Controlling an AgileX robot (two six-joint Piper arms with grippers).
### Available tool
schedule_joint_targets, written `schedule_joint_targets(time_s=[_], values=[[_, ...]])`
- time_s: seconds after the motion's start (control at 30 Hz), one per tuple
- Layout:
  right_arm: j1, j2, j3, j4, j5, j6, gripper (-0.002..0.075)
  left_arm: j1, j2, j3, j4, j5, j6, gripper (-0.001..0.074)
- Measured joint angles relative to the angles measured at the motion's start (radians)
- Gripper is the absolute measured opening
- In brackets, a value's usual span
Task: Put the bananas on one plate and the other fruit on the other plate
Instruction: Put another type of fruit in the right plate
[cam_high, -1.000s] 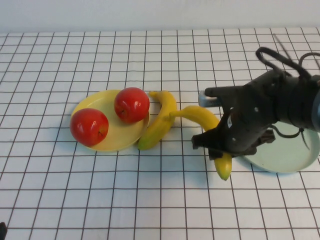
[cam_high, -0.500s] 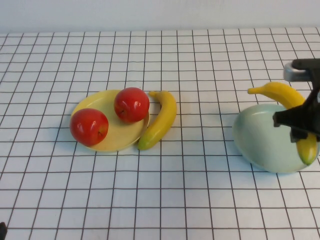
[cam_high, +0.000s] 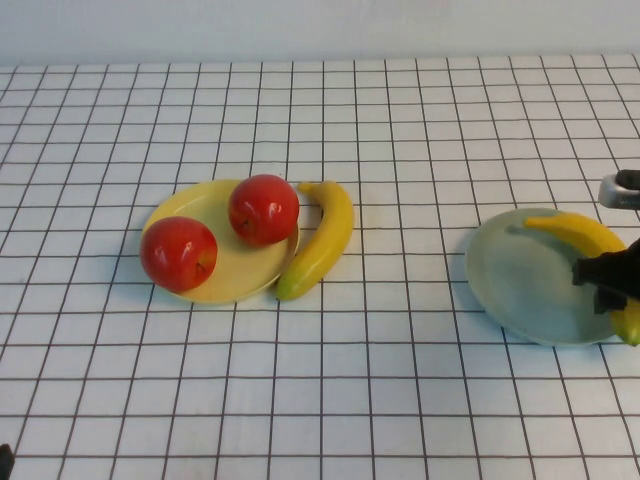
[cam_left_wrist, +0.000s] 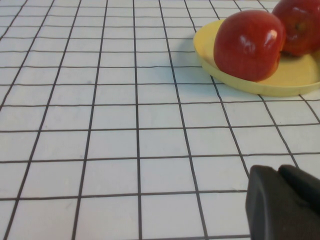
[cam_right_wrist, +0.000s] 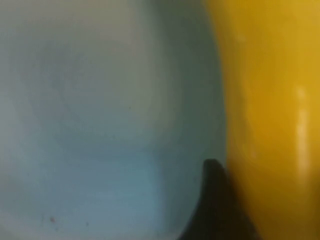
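Red apples: two, yellow plate. Bananas: two. Left tool closed; right tool straddling banana, grip unclear.

Light: bright, even, from above.
Shadows: soft and faint beside the yellow plate.
Glare: white highlights on the apples.
Focus: right wrist view blurred; banana and blue-green plate smear together.
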Motion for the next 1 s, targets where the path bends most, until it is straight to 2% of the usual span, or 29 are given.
schedule_joint_targets(time_s=[0.1,0.2,0.43,0.63,0.87,1.0], values=[[0.000,0.011,0.000,0.012,-0.012,-0.010,0.0471,0.000,0.000,0.000,0.000,0.000,0.000,0.0001],[0.002,0.003,-0.014,0.019,0.000,-0.010,0.0505,0.000,0.000,0.000,0.000,0.000,0.000,0.0001],[0.075,-0.089,-0.140,0.044,0.072,-0.010,0.0509,0.000,0.000,0.000,0.000,0.000,0.000,0.0001],[0.215,-0.072,-0.304,0.082,0.126,-0.010,0.0509,0.000,0.000,0.000,0.000,0.000,0.000,0.0001],[0.373,0.150,-0.571,0.098,0.253,0.011,0.0510,0.000,0.000,0.000,0.000,0.000,0.000,0.0001],[0.413,0.299,-0.751,0.154,0.323,0.011,0.0510,0.000,0.000,0.000,0.000,0.000,0.000,0.0001]])
